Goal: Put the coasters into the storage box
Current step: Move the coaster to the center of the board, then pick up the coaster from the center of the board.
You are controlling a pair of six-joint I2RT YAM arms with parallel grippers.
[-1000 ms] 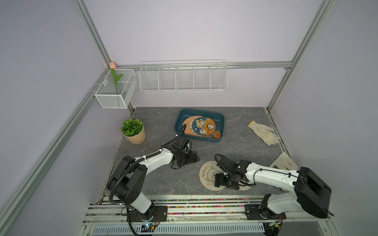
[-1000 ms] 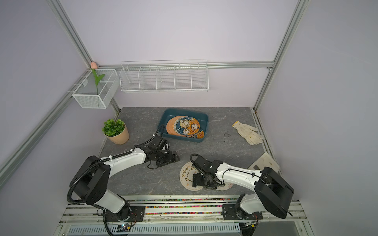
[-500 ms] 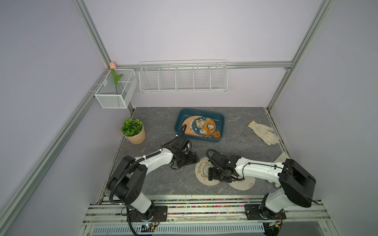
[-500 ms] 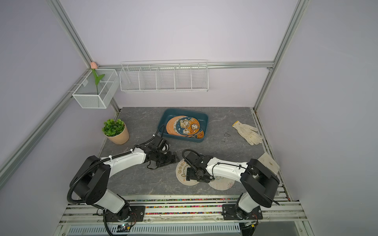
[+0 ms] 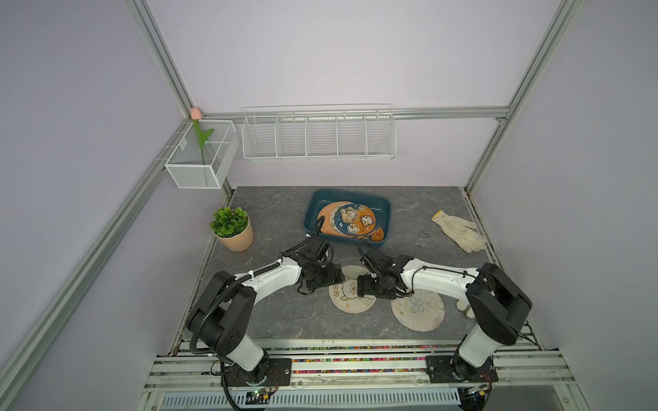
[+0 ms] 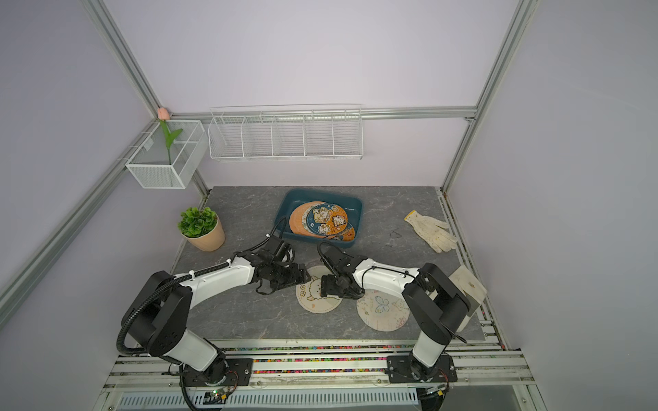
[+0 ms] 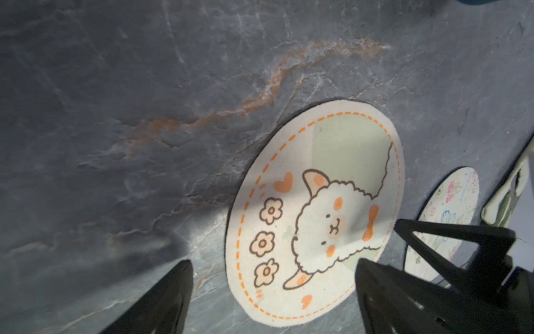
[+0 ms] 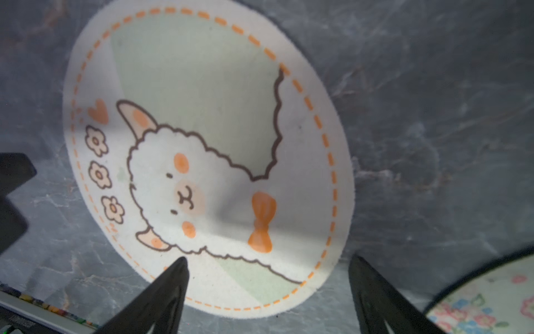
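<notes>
Coasters [image 5: 354, 219]: a few are lying stacked in the box [image 5: 379, 208]. Two are sitting on the counter [image 5: 270, 313], the alpaca coaster [image 5: 345, 300] and the butterfly coaster [image 5: 418, 309]. Over the last second the right claw [image 5: 361, 286] has been swinging off the butterfly coaster to the alpaca coaster's edge, which has been sliding toward the left claw [image 5: 338, 277]. Both claws are gaping wide, holding nothing. We are reading this as a nudge setting up a left pick; both coasters are still waiting.
</notes>
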